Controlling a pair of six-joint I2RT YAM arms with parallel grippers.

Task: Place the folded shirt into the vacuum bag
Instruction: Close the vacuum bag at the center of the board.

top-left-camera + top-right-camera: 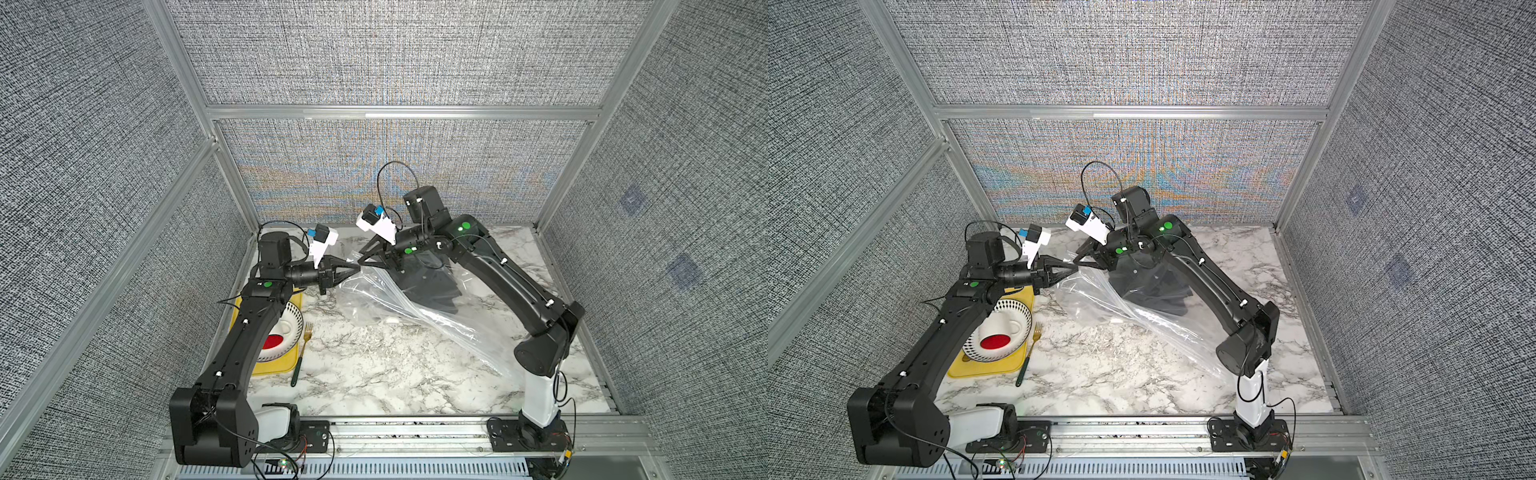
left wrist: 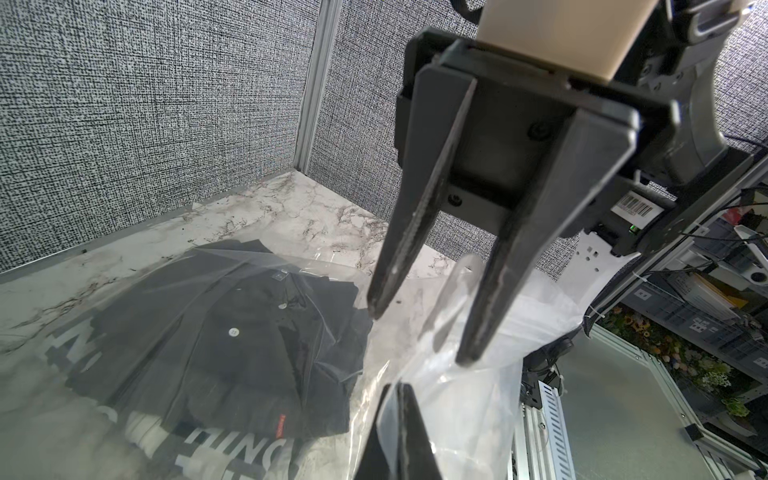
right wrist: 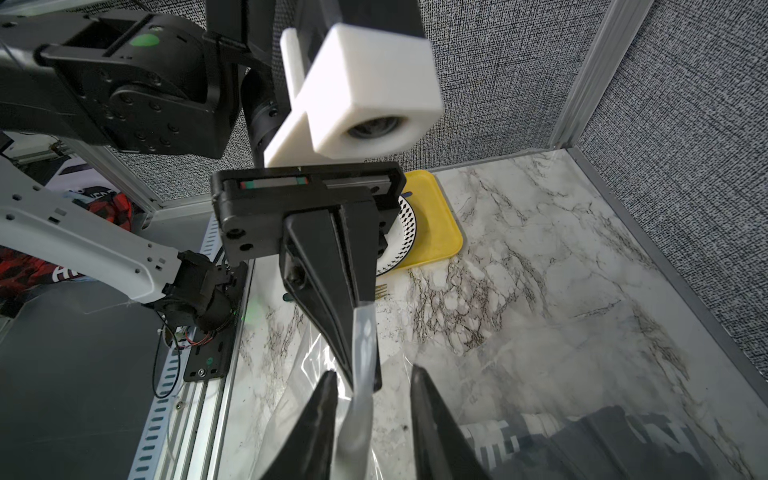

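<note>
while two arms meet at its mouth, a dark shirt lies under the vacuum bag's film

as the left fingers (image 3: 328, 291) stand pressed together on a raised strip of the vacuum bag (image 1: 415, 320), the right fingers (image 2: 492, 291) stand a little apart on either side of that same strip, gripping nothing. the bag is clear and crinkled. it sprawls across the marble-patterned tabletop (image 1: 374, 374) from the far middle toward the right arm's base, its pinched end lifted off the surface. the folded shirt (image 2: 199, 357) is black, with small white buttons and an orange tag at one edge. it lies flat at the bag's far end and is seen through the plastic in the left wrist view; whether all of it is inside cannot be told. a small white valve (image 1: 391, 320) shows on the film near the shirt. at the left side, a yellow tray (image 1: 984, 370) carries a plate (image 1: 1021, 316) with a black-and-white rim, and on the plate sits a white cup (image 1: 1003, 326) with red inside. a gold fork (image 1: 1029, 355) with a dark handle lies on the tabletop just beside the tray.
</note>
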